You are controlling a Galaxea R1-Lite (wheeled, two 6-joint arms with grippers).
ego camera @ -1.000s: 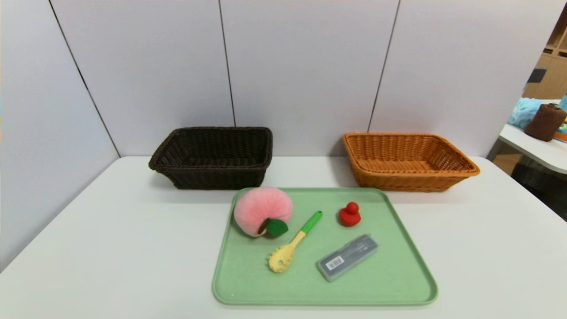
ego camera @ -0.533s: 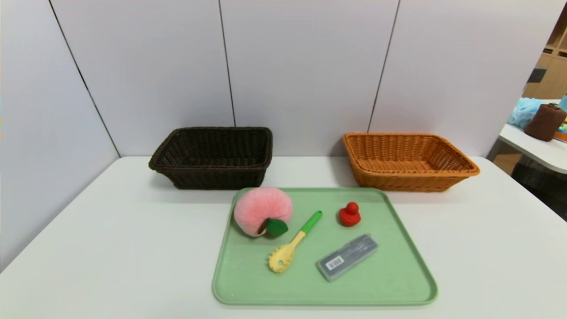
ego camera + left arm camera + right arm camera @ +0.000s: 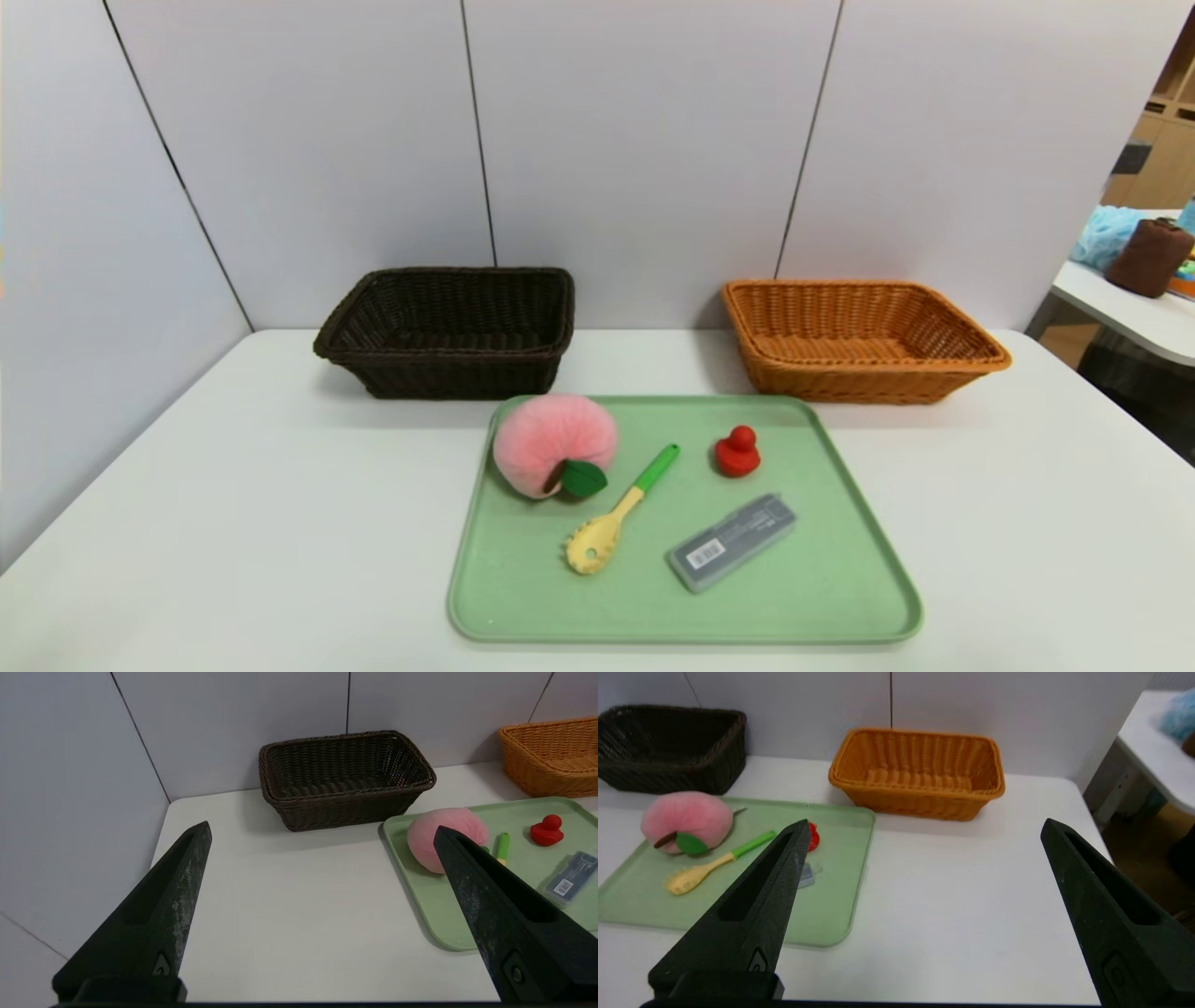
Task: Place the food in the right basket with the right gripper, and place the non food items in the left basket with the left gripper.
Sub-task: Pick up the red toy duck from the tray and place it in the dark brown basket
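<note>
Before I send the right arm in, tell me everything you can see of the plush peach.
The plush peach is round, fuzzy and pink, with a green leaf and a short brown stem facing the robot. It rests on its side in the far left corner of the green tray, just in front of the dark brown basket. The pasta spoon lies close beside the leaf; contact is unclear. No gripper touches it.

Fuzzy pink plush peach (image 3: pixel 551 442) on matt green plastic tray (image 3: pixel 840 597); dark brown (image 3: pixel 448 329) and orange-tan woven wicker baskets (image 3: pixel 859 338); smooth white tabletop (image 3: pixel 233 523).
</note>
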